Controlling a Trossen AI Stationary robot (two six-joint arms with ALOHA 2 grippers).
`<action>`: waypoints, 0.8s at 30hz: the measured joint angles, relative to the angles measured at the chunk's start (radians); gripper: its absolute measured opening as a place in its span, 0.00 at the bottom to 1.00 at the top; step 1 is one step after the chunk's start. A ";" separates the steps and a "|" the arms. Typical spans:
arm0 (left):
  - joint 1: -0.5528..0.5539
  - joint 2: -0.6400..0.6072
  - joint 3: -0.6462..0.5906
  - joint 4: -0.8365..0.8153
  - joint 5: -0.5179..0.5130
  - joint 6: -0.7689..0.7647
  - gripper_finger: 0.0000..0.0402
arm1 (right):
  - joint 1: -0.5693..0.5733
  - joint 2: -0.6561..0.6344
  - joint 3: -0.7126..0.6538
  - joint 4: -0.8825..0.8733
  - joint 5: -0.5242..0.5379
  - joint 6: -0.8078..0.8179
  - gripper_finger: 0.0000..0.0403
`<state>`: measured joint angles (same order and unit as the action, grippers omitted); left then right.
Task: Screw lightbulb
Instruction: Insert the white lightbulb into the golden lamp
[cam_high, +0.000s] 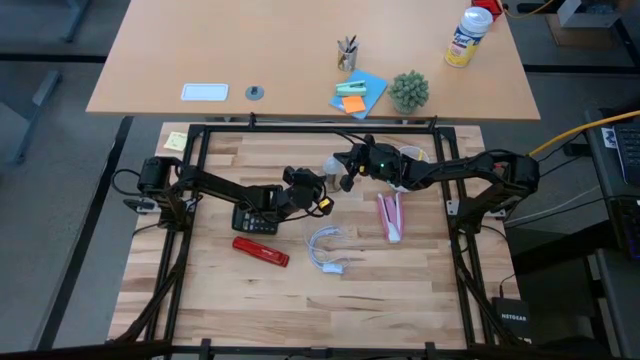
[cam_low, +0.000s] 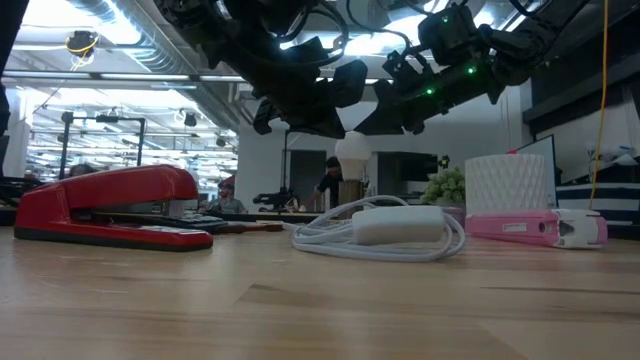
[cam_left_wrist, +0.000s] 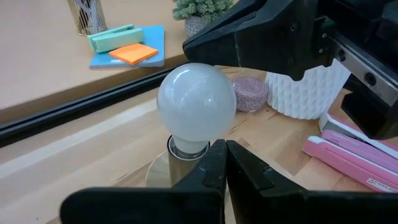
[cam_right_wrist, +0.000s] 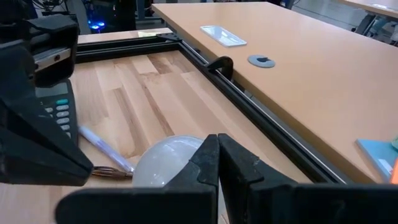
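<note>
Lightbulb (cam_left_wrist: 196, 104) is seen upright near the middle of the left wrist view, its white globe above a short metal neck seated in a round base (cam_left_wrist: 163, 174) on the wooden table (cam_high: 300, 300). In the high view it is partly hidden in the upper middle of the frame, between the two arms' ends. In the low view it shows as a small white globe (cam_low: 352, 150) at centre, just below both dark grippers.

Left gripper (cam_left_wrist: 225, 163) is seen at the bottom of its wrist view with the jaws pressed together — nothing is pinched between them — and their tips lie just in front of the bulb's neck, whether touching it cannot be told. Right gripper (cam_right_wrist: 217, 163) is likewise shown with its jaws pressed together and empty, with the bulb's globe (cam_right_wrist: 166, 160) directly beyond the tips at lower centre of that view. In the high view the left gripper (cam_high: 322, 196) is placed at centre and the right gripper (cam_high: 350, 165) just above and to its right.

Around them on the table are seen a red stapler (cam_high: 261, 250) at lower left of centre, a calculator (cam_high: 254, 220) under the left arm, a coiled white cable (cam_high: 327, 248), a pink tool (cam_high: 389, 217) and a white ribbed cup (cam_low: 510, 184) — the last at the right of the low view.
</note>
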<state>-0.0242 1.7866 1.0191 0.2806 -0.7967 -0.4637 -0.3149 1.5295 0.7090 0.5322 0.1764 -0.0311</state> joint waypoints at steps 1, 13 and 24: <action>0.000 0.000 0.000 0.000 0.000 0.000 0.00 | 0.000 0.000 0.000 0.003 0.000 0.000 0.02; 0.000 0.000 0.000 0.000 0.000 0.000 0.00 | 0.000 0.000 0.000 0.033 0.000 0.000 0.02; -0.008 0.000 0.000 -0.001 0.000 0.002 0.00 | -0.051 -0.001 0.002 -0.076 0.060 -0.054 0.02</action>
<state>-0.0322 1.7866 1.0191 0.2794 -0.7965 -0.4622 -0.3655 1.5288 0.7109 0.4564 0.2368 -0.0855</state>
